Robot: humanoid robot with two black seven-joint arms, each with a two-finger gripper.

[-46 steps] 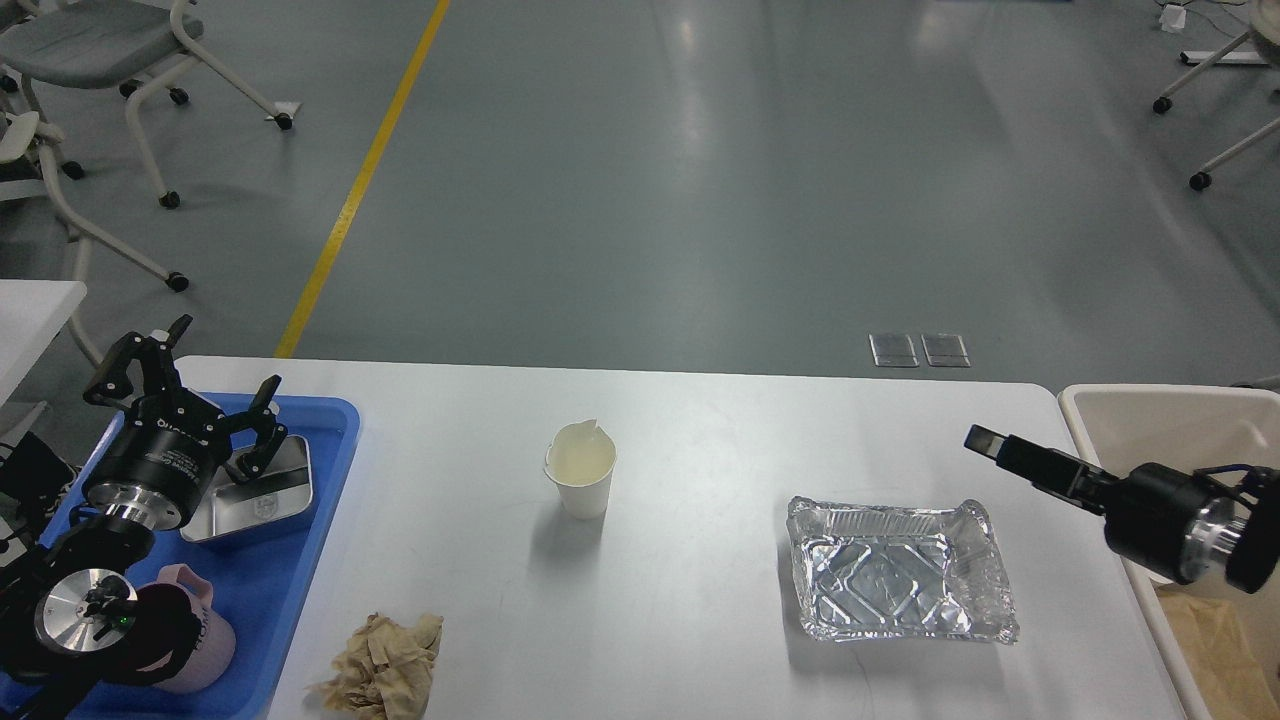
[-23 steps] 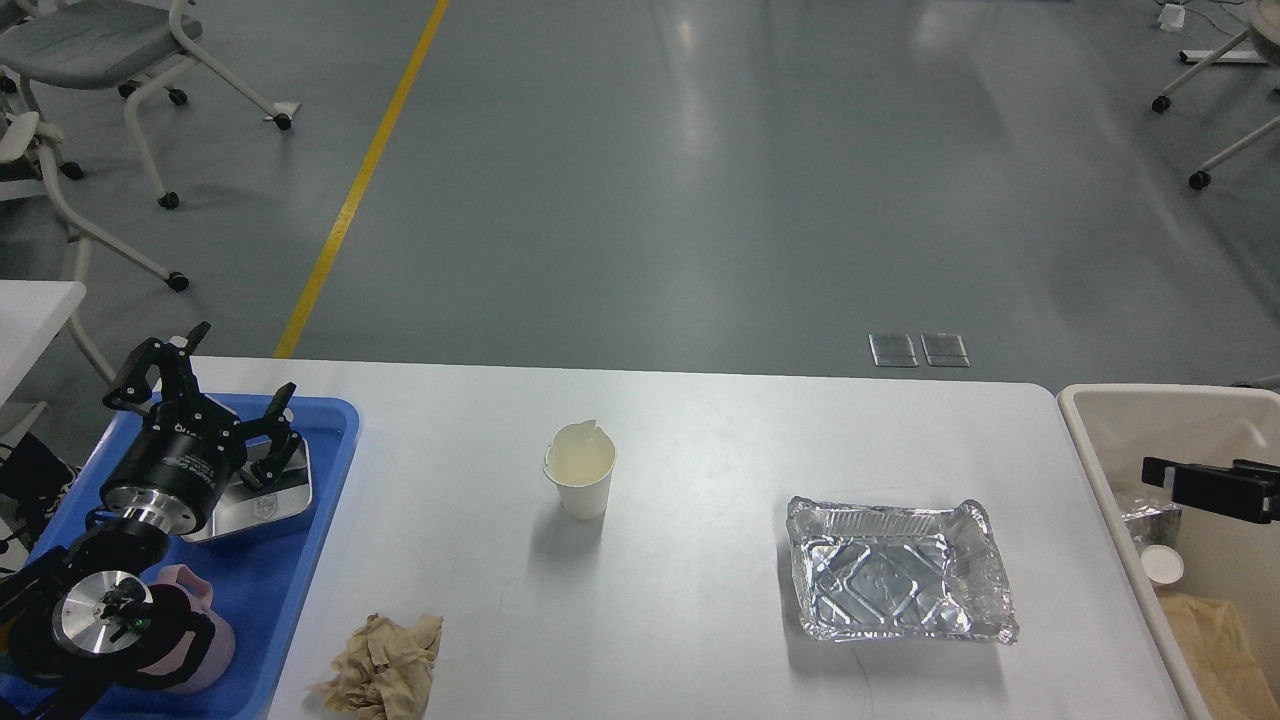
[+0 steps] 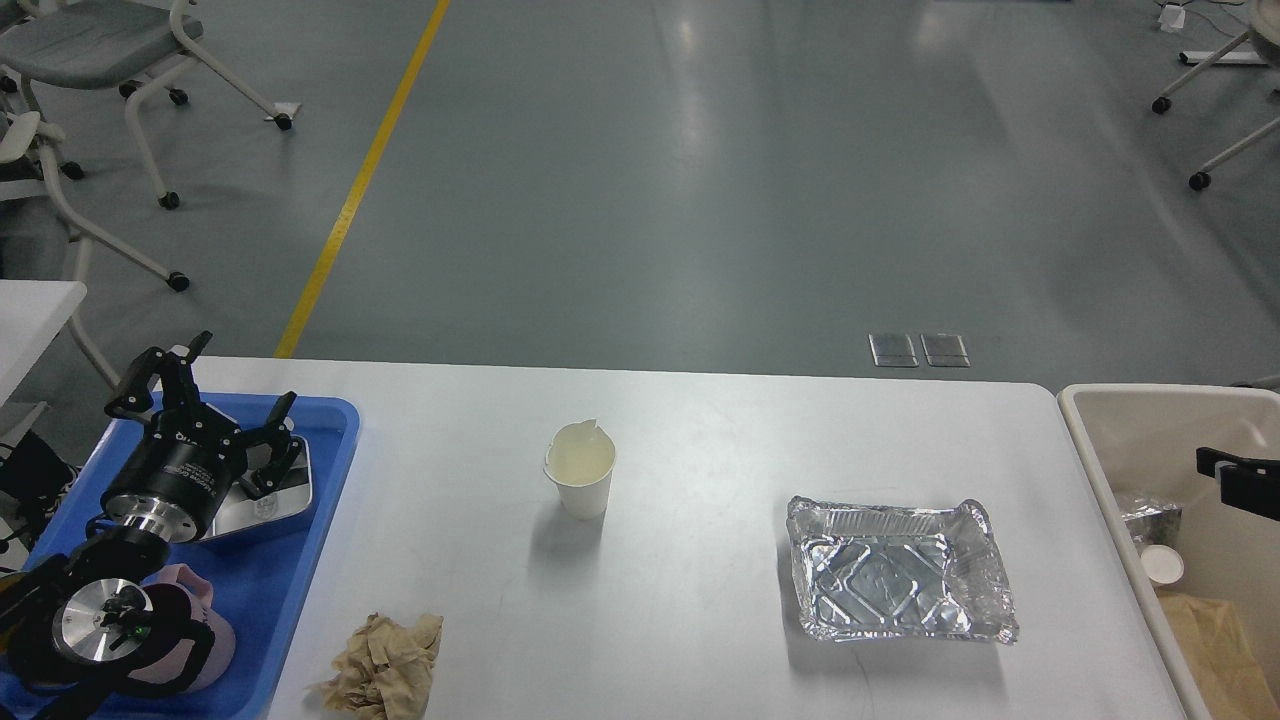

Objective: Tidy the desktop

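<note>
Head view cuts off the right hand [image 3: 1240, 478], grip unreadable; left hand [image 3: 205, 400] spread over the tray [image 3: 335, 440].

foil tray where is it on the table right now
In the head view the foil tray sits on the right part of the desktop, near its front edge, right of the paper cup and left of the beige bin.

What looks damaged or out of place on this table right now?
Three things. The paper cup mid-table has a torn, bent rim. The foil tray toward the right has crumpled edges. A crumpled brown paper wad lies loose on the table near its front edge, beside the blue tray.
</note>
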